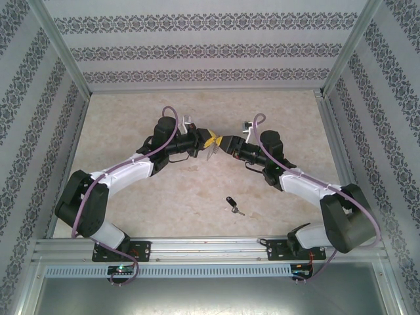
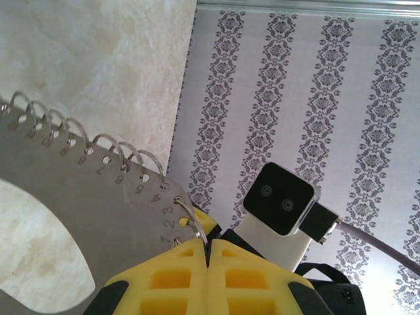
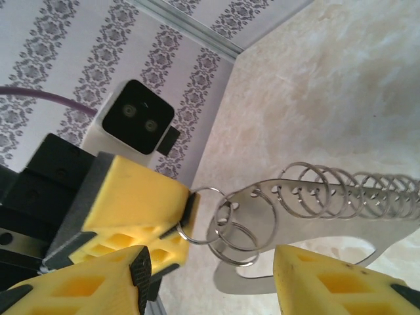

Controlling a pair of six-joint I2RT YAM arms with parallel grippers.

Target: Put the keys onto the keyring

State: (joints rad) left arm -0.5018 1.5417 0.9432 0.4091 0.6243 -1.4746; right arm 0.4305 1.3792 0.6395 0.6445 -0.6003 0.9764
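A pale marbled tabletop within patterned walls carries both arms, bent inward so their wrists meet above its middle, and the top view shows the key lying well apart, nearer the bases. The left wrist view shows small stamped digits beside the keyring's holes, a 7 and a 4 among them, with the left gripper pinched closed on its ringed corner. The right wrist view shows the right gripper spread wide beside that end.

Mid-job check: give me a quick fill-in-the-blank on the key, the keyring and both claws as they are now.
1. The key lies loose on the ___, apart from both claws.
2. The left claw is ___ on one end of the keyring.
3. The right claw is ___, with the keyring in its gap.
Missing words: table; shut; open.
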